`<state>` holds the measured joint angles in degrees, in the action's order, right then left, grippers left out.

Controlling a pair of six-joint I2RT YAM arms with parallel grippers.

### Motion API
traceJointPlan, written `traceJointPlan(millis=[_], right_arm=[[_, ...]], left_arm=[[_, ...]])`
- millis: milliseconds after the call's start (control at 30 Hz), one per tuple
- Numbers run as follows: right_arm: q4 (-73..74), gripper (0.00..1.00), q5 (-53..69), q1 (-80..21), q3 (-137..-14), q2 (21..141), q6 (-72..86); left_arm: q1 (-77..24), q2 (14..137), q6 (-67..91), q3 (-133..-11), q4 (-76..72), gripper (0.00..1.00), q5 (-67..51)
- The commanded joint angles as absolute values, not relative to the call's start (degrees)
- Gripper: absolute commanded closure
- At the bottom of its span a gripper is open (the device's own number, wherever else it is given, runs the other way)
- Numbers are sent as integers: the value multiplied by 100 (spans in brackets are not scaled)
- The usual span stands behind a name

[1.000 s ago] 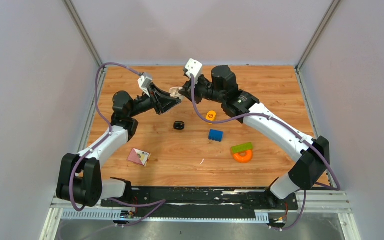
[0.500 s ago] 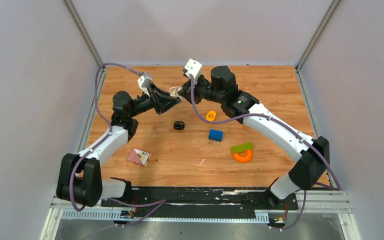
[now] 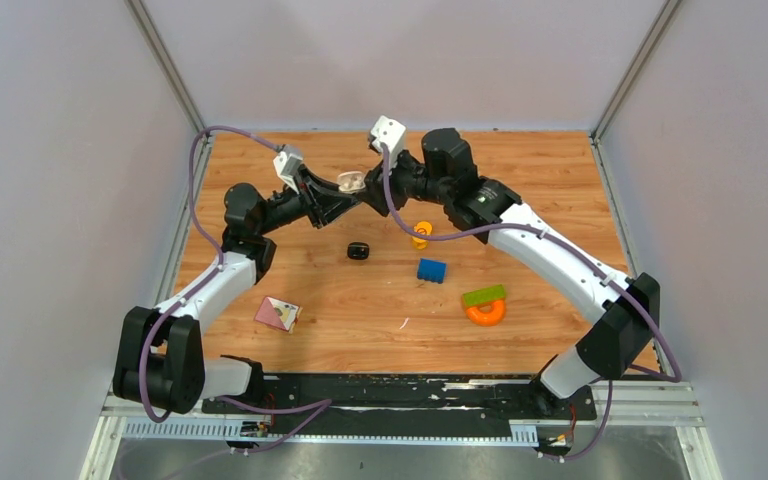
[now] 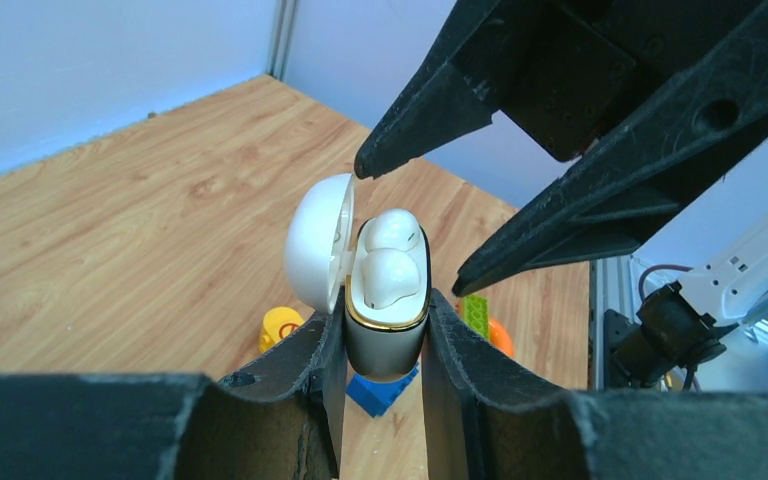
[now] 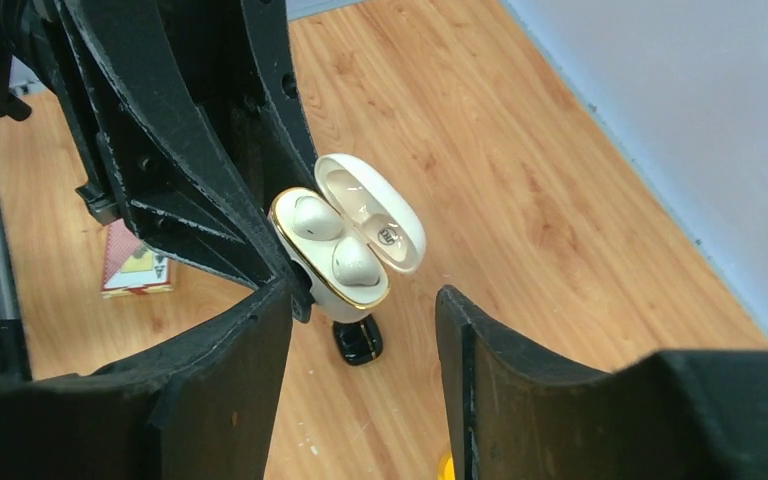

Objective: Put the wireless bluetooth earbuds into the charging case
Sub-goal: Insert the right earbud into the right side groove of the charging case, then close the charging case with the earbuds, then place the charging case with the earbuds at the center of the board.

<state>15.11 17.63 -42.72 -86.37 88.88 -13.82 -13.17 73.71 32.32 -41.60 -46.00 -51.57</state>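
L gripper [image 4: 387,318] is clamped on the white charging case [image 4: 385,350], held up w/ lid open. Two white earbuds [image 4: 388,275] sit inside it. R gripper [image 5: 365,295] hangs just beside the case, jaws spread, empty.

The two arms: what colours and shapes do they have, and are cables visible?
The left arm and right arm have white shells with black joints. A purple cable loops along each. The left pincer and right pincer are matte black and wedge-shaped.
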Motion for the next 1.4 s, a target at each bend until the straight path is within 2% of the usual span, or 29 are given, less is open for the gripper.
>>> traceJointPlan(millis=[0, 133, 267, 367, 633, 867, 967, 1067, 1233, 1367], right_arm=[[1752, 44, 2483, -3857, -9240, 8877, -568], [1929, 41, 3464, -3385, -9582, 8925, -98], [2442, 37, 4567, -3067, -9853, 9212, -326], [3155, 37, 6073, -2860, -10005, 9553, -1151], [4775, 22, 6805, -2872, -10527, 10160, -3635], [5601, 20, 6329, -3211, -11015, 10338, -4769], [5602, 20, 6031, -3253, -10910, 10114, -4867], [5535, 20, 5707, -3258, -10680, 9828, -4909], [4529, 20, 4610, -2987, -9899, 9173, -3748], [4138, 20, 4293, -2421, -9502, 8909, -3066]], left_arm=[[-1336, 7211, 3252, -4176, -4991, 98, -5154], [-1336, 7223, 3207, -4127, -5056, 97, -5240], [-1336, 7261, 3128, -4032, -5179, 98, -5387], [-1352, 7294, 2996, -4021, -5248, 98, -5680], [-1633, 7354, 2365, -4012, -4951, 100, -6459], [-1790, 7689, 2099, -4380, -4333, 100, -6379], [-1793, 7857, 2383, -4639, -3829, 100, -5835], [-1793, 8014, 2934, -4657, -4036, 100, -5474], [-1793, 8196, 2538, -4681, -3328, 99, -5508], [-1797, 8360, 1895, -4610, -2363, 96, -5566]])
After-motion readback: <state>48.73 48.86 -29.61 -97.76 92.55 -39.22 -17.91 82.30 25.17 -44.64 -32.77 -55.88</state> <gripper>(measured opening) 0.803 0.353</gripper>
